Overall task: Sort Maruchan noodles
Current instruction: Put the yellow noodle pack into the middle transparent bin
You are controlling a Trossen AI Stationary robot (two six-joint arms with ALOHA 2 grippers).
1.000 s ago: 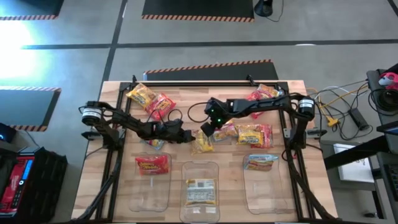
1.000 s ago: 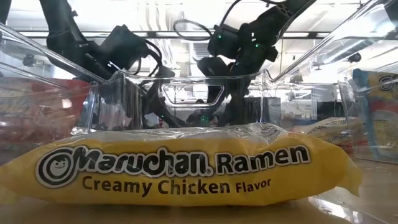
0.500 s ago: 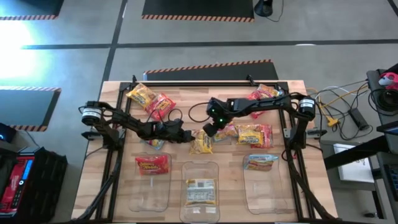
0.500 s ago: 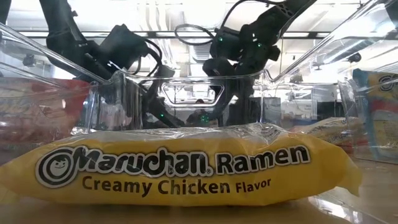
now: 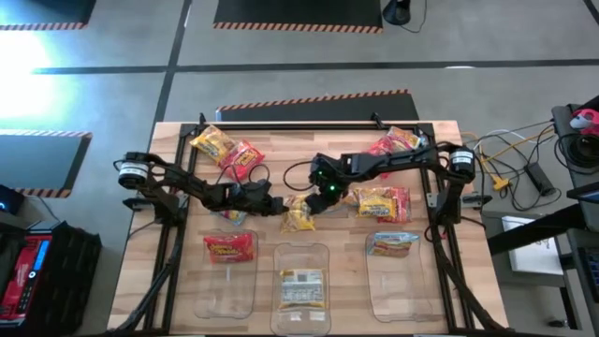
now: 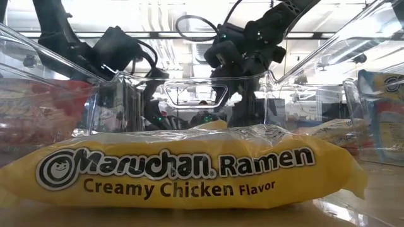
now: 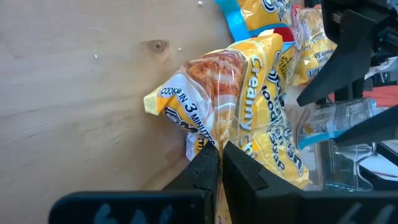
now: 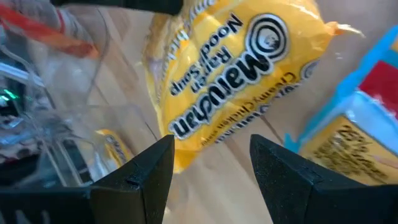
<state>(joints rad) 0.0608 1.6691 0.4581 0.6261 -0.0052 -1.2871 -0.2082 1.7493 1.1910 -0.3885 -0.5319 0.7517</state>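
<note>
We are in a robotics lab or test workshop. Our wooden table (image 5: pixel 281 159) stands on a grey concrete floor marked with hazard-striped mats (image 5: pixel 314 101). To the right, loose cables (image 5: pixel 510 150) trail toward equipment benches (image 5: pixel 576 140). Across the table, we see ceiling strip lights (image 6: pixel 189 28) in a large open hall.

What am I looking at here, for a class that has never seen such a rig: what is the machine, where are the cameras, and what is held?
Two robot arms sort ramen packets on a wooden table. One camera looks straight down, one sits at table height behind a yellow packet in the middle bin, and one rides on each wrist. The left gripper is shut on the edge of a yellow packet at the table's centre. The right gripper is open just over it. Other packets lie around; three clear bins stand in front.
</note>
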